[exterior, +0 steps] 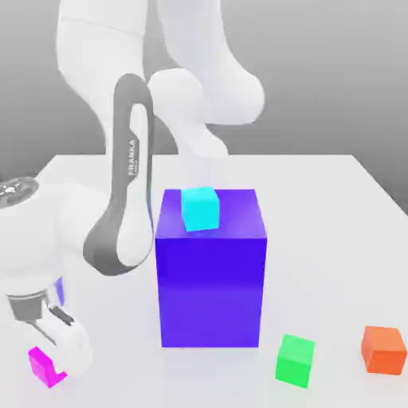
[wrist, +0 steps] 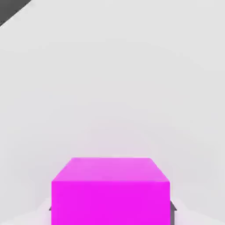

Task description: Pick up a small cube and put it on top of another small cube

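"What's the claw [wrist: 112,210] doing?"

"It's closed on the small, plain magenta cube [wrist: 112,169], one fingertip on either side. I can't tell if the cube is off the smooth white table [exterior: 319,263]."

"So we're at the grasp?"

"I'd say so. Next should be a straight lift, then a carry over to another small cube, and a level release on top."

"How does the cube look?"

"Flat-faced, crisp-edged, bright pink-purple, paler on one face. It sits squarely between the fingers."

"And beyond the claw?"

"Towards the exterior view's right of it, a big, glossy deep-blue block [exterior: 211,295] with a small cyan cube [exterior: 199,209] on top. Farther from the claw that way, a small bright green cube [exterior: 295,361]; farthest, a small orange-red cube [exterior: 383,351]."

"Which is the target?"

"Can't tell. The tall block could get in the way, though."
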Tool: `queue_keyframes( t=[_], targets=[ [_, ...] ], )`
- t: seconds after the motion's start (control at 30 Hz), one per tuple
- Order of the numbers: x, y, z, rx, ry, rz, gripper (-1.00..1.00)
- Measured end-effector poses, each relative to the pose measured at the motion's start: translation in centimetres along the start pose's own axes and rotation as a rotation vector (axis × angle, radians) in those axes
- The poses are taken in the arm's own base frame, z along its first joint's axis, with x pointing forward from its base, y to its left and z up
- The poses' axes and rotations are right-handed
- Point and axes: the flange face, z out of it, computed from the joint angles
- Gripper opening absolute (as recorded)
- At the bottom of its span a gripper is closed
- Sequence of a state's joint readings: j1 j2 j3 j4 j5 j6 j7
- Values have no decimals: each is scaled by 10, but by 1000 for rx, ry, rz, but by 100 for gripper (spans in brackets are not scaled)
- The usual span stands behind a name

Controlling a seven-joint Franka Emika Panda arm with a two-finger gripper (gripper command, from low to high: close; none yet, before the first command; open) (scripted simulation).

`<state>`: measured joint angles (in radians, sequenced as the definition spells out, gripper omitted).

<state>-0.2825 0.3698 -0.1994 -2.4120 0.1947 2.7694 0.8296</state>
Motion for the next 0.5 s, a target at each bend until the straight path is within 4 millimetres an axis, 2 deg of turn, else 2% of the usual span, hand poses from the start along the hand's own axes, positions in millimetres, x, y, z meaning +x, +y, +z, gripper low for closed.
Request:
queue_keyframes(
  t=[0.07,0.17,0.27,0.33,0.43,0.5],
  targets=[
    [-7,-3,-23,1,-3,-19,-100],
    [-79,-33,-38,5,-18,-225,-100],
    [-153,-50,-49,7,-25,-430,-100],
    [-202,-54,-56,7,-25,-569,-100],
    [-280,-49,-66,5,-18,-792,-100],
    [-336,-43,-60,2,-9,-952,-100]
  ],
)
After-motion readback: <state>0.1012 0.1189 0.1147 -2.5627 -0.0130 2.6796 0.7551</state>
